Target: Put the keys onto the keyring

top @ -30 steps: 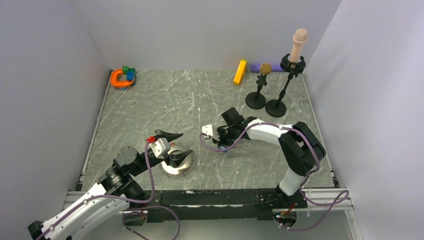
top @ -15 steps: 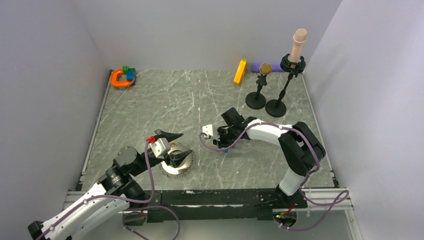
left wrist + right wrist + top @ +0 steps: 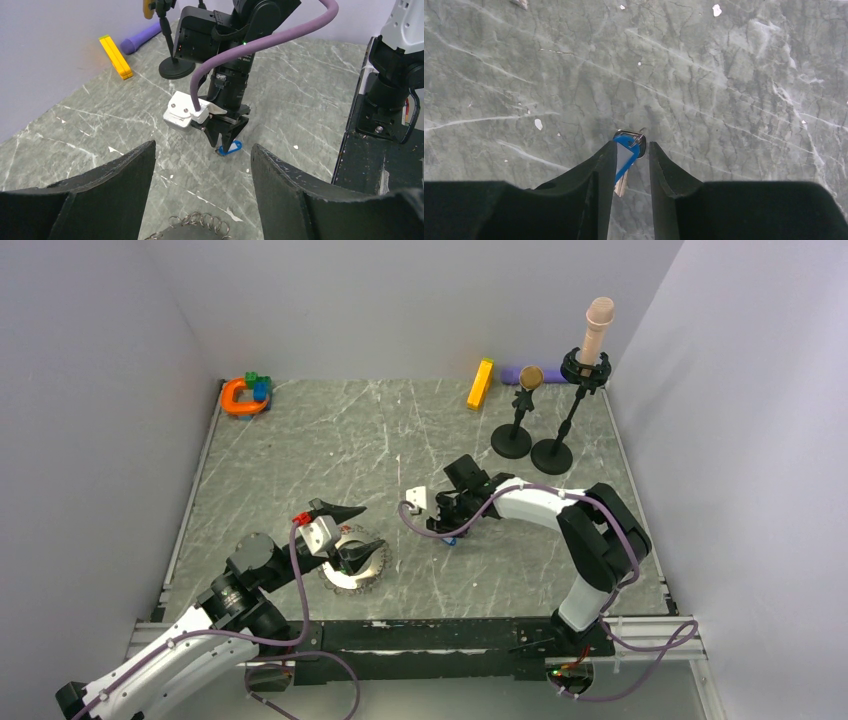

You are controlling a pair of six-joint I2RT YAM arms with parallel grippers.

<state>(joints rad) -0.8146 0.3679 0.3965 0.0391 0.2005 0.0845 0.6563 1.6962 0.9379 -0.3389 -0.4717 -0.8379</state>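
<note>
Little looks done, I judge; I see no key on the keyring (image 3: pixel 356 565), which lies flat on the table (image 3: pixel 300 450) near the front left. The one key I can be sure of, the blue key (image 3: pixel 626 149), lies near the table's middle, well apart from the ring; picking it up, carrying it over and hooking it on all remain. The right gripper (image 3: pixel 632 144) points down at a slant from an arm stretched leftwards, tips low at the table; its jaws stand slightly parted around the blue key, which leans toward one finger, not pinched. The left gripper (image 3: pixel 202 146) hangs high over the ring, jaws spread wide, holding nothing that I can make out.
</note>
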